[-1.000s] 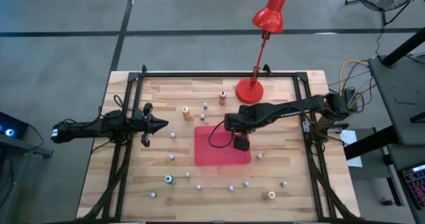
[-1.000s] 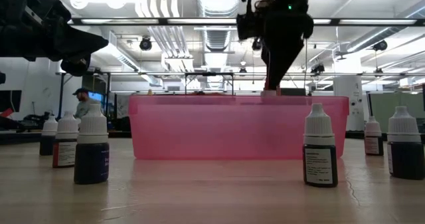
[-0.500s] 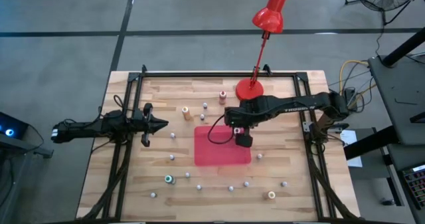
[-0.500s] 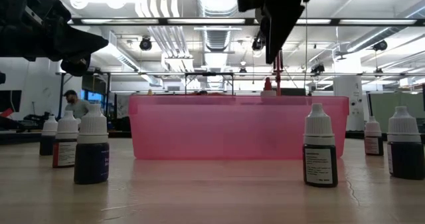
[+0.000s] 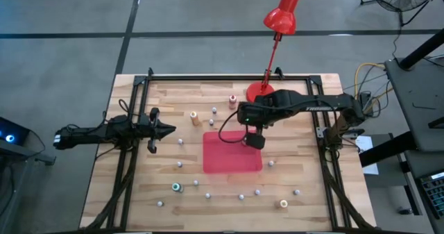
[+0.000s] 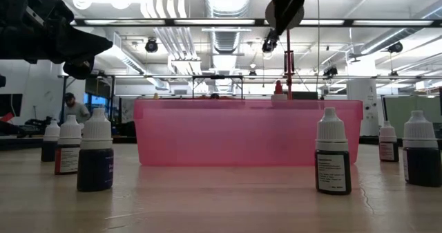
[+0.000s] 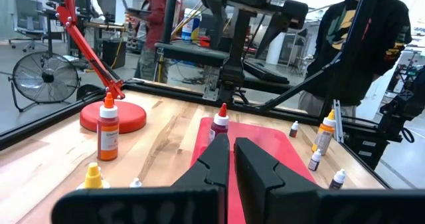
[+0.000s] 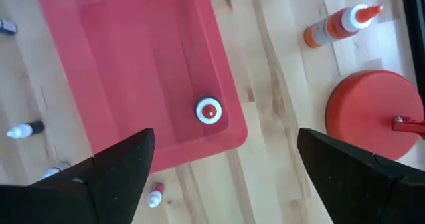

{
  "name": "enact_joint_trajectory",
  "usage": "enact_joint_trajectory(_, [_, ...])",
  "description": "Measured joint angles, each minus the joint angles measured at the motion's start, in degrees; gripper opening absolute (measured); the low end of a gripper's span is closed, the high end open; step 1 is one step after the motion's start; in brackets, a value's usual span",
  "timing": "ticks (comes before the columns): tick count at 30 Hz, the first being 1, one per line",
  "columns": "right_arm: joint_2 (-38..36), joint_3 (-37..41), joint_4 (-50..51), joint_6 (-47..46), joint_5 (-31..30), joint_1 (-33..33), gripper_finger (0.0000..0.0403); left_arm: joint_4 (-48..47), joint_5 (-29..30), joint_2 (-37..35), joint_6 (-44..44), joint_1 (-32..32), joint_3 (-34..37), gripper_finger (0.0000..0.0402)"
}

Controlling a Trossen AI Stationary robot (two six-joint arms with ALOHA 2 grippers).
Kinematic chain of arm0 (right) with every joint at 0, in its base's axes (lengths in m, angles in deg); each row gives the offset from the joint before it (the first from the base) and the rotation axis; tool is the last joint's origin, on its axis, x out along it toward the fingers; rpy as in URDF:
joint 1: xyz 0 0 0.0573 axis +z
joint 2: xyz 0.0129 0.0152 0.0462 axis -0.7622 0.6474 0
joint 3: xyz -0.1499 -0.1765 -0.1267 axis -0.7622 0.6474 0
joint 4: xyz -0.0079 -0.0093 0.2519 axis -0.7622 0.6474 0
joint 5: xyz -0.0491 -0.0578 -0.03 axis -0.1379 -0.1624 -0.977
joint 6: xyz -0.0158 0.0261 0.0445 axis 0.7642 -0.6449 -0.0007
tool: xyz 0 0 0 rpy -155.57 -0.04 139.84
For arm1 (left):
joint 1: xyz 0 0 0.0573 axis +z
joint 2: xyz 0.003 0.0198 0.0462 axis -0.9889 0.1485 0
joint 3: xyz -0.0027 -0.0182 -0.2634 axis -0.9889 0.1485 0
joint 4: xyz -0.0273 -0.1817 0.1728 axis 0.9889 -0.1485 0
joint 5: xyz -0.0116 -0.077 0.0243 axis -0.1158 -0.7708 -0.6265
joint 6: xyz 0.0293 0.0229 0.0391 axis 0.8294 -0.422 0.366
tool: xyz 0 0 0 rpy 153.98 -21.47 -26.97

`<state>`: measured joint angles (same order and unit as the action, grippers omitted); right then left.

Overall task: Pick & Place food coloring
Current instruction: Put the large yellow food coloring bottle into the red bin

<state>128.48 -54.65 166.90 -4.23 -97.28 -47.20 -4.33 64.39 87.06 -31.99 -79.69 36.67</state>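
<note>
Small food coloring bottles [image 5: 179, 164] stand scattered on the wooden table around a red tray [image 5: 232, 161]. One bottle [image 8: 208, 110], white-collared with a red tip, stands upright inside the tray near its far right corner; its tip [image 6: 278, 88] shows above the rim. My right gripper [image 8: 224, 134] hangs open high above that corner [image 5: 253, 138], touching nothing. My left gripper [image 5: 168, 130] is shut and hovers near the table's left side, pointing at the tray [image 7: 230, 144].
The red lamp's base [image 5: 261, 94] stands just beyond the tray, close to my right arm. Larger orange [image 5: 195, 117], pink [image 5: 232, 102], teal [image 5: 177, 187] and yellow [image 5: 283, 204] bottles stand among the tiny ones. A black frame [image 5: 132, 157] runs along the table's edges. People stand beyond the table.
My right gripper has risen from about the height of the tray's rim to well above it and drifted slightly toward the far edge. The bottle near the tray's far right corner stays standing where the gripper was.
</note>
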Motion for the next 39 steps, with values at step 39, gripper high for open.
enact_joint_trajectory(39, [-6.96, 15.61, 3.08, -19.16, 0.46, 33.8, 0.0364, 0.07, 0.02, 0.0, 0.0, -0.01, 0.0, 0.0])
